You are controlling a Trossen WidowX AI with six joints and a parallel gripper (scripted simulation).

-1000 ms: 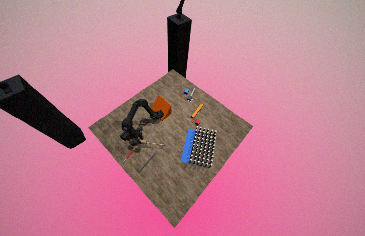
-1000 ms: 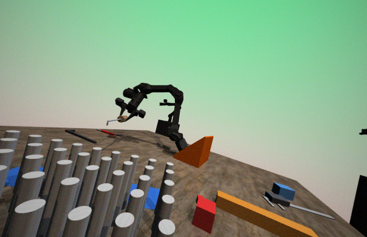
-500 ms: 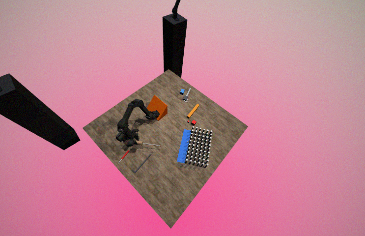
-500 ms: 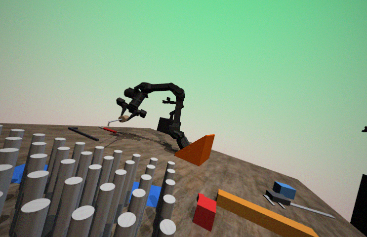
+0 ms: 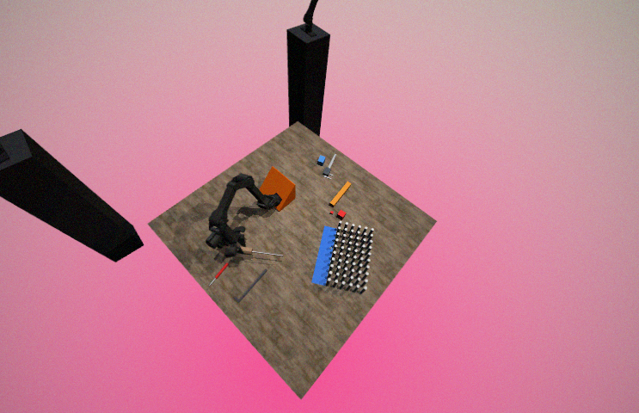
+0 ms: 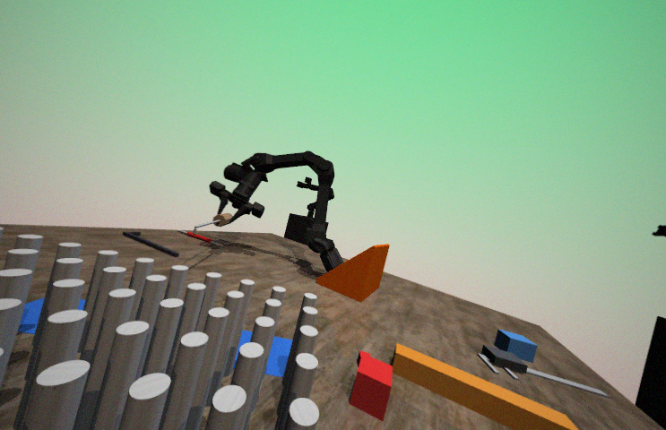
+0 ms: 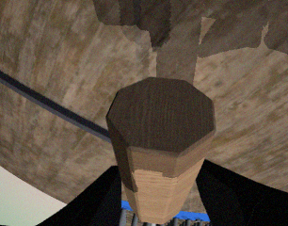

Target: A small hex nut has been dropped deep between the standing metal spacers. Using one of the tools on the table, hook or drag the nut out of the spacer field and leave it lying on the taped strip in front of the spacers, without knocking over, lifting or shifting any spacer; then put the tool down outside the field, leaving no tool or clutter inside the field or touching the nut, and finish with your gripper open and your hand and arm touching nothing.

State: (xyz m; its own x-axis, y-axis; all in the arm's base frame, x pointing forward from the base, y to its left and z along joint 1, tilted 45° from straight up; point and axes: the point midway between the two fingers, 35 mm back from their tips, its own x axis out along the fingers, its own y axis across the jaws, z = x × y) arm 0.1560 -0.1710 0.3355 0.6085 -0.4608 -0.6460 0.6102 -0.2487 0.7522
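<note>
My gripper (image 5: 242,249) (image 6: 224,217) (image 7: 158,169) is shut on the wooden handle (image 6: 222,219) (image 7: 163,181) of a hook tool and holds it above the table. The tool's thin metal rod (image 5: 268,253) (image 6: 206,223) points toward the spacer field, well short of it; its tip bends down in the exterior view. The metal spacers (image 5: 347,224) (image 6: 128,349) stand upright in rows. The blue taped strip (image 5: 321,260) (image 6: 278,355) (image 7: 193,216) lies along their near side. I cannot make out the hex nut.
A dark L-shaped tool (image 5: 251,286) (image 6: 151,244) (image 7: 50,104) and a red-handled tool (image 5: 222,270) (image 6: 199,236) lie near the gripper. An orange wedge (image 5: 280,187) (image 6: 356,279) stands by the arm base. An orange bar (image 5: 340,194), red block (image 5: 341,214), blue block (image 5: 321,160) and forked tool (image 5: 327,171) lie beyond.
</note>
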